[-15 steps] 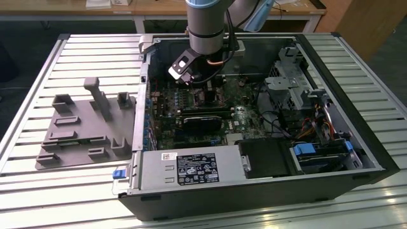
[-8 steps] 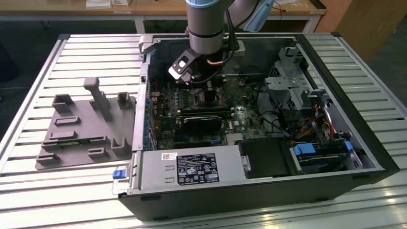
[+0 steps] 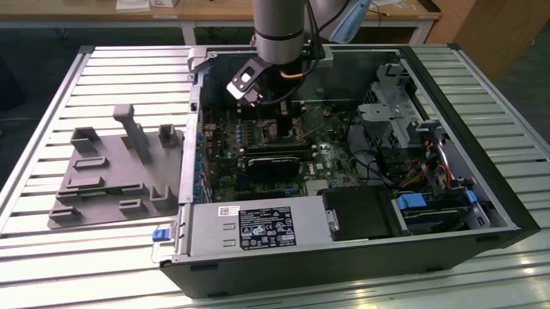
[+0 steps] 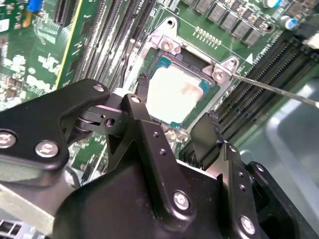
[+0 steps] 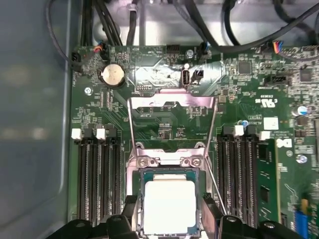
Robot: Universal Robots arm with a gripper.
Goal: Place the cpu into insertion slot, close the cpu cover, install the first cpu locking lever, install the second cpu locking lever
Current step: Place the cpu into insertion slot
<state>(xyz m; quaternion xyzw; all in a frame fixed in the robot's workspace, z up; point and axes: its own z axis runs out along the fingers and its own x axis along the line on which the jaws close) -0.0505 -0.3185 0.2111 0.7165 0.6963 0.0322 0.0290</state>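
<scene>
The cpu (image 5: 169, 206) (image 4: 177, 94), a silver-topped square chip, lies flat in the insertion slot (image 5: 140, 175) on the green board. My gripper (image 4: 177, 99) (image 5: 169, 219) hovers just over it and is open. One black finger stands on each side of the chip, with a small gap to its edges. The cpu cover (image 5: 172, 102), a thin metal frame, is swung up and back from the socket. A thin locking lever (image 4: 279, 92) sticks out sideways, unlatched. In the exterior view the arm (image 3: 279, 32) reaches down into the open computer case (image 3: 507, 212).
Long black memory slots (image 5: 97, 174) (image 5: 239, 174) flank the socket on both sides. Cables (image 5: 114, 25) hang along the case wall. A black card (image 3: 275, 164), a power supply (image 3: 257, 228) and drive bays (image 3: 429, 206) fill the case. A grey fixture (image 3: 112, 174) lies on the slatted table.
</scene>
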